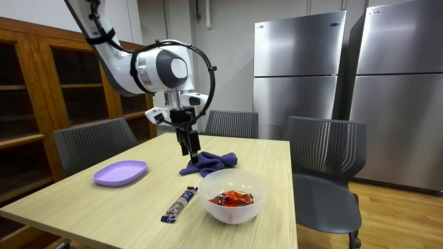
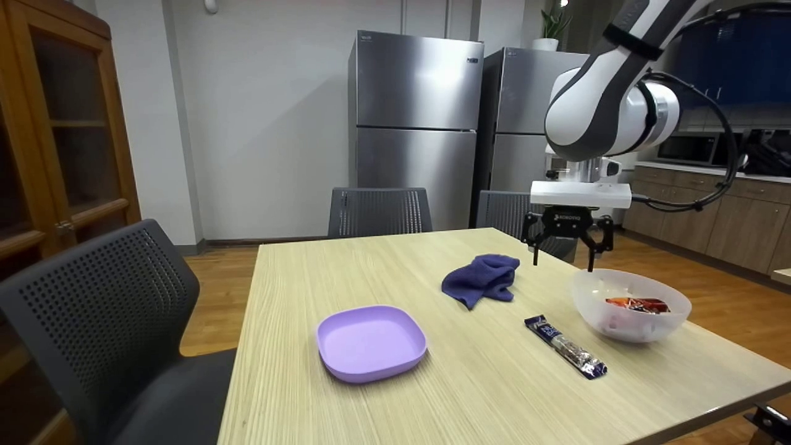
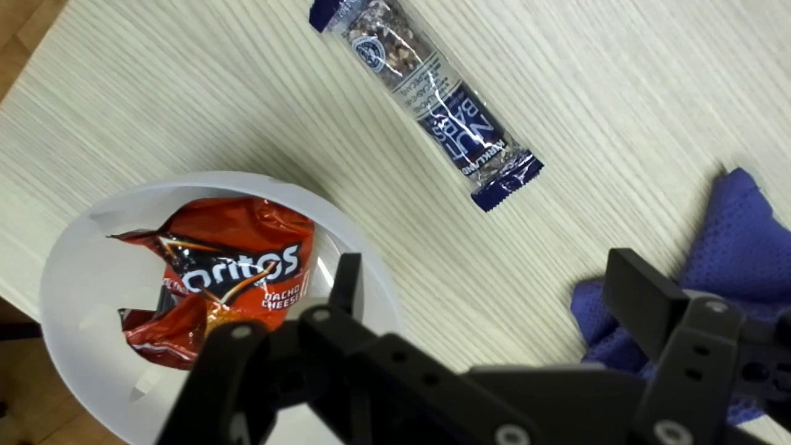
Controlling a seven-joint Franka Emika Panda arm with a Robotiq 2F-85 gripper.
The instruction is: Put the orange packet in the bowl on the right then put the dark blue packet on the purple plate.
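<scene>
Jaws wide above the desk (image 2: 466, 364). In both exterior views, the bowl (image 1: 242, 213) holds the orange packet (image 3: 247, 241); blue packet (image 2: 565, 346) beside it, plate (image 2: 372, 340) further to the left.

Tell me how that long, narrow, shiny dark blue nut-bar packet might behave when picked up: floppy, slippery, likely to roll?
The dark blue packet is probably fairly stiff, as it lies straight with chunky filling showing through clear film. Its shiny plastic-looking wrapper, full of glints, may be slippery. Flat crimped ends make rolling seem unlikely.
</scene>
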